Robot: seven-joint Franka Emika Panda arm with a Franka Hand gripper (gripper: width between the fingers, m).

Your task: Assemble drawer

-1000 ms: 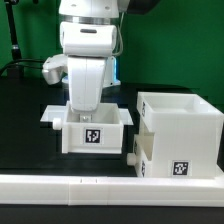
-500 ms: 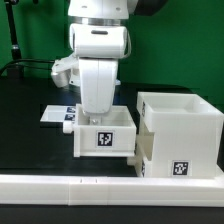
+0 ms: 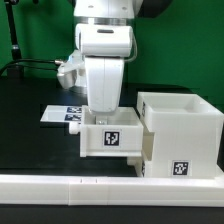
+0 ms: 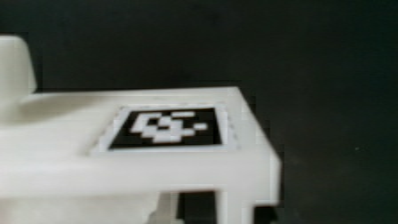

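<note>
My gripper (image 3: 103,112) is shut on the far wall of a small white drawer tray (image 3: 112,140) with a black-and-white tag on its front, and holds it just off the table. The tray's side in the exterior view's right is close against the large white open housing (image 3: 185,135), which stands at that side. A white part (image 3: 138,160) shows low on the housing's near-left face; I cannot tell whether it is the second tray. In the wrist view the tray's tagged face (image 4: 169,130) fills only the lower left of the picture, and the fingertips cannot be made out.
The marker board (image 3: 60,113) lies flat on the black table behind the tray, at the exterior view's left. The long low white rail (image 3: 100,187) runs along the front edge. A green wall stands at the back.
My gripper has carried the tray toward the exterior view's right, from beside the marker board to right up against the housing. The housing has not moved.
</note>
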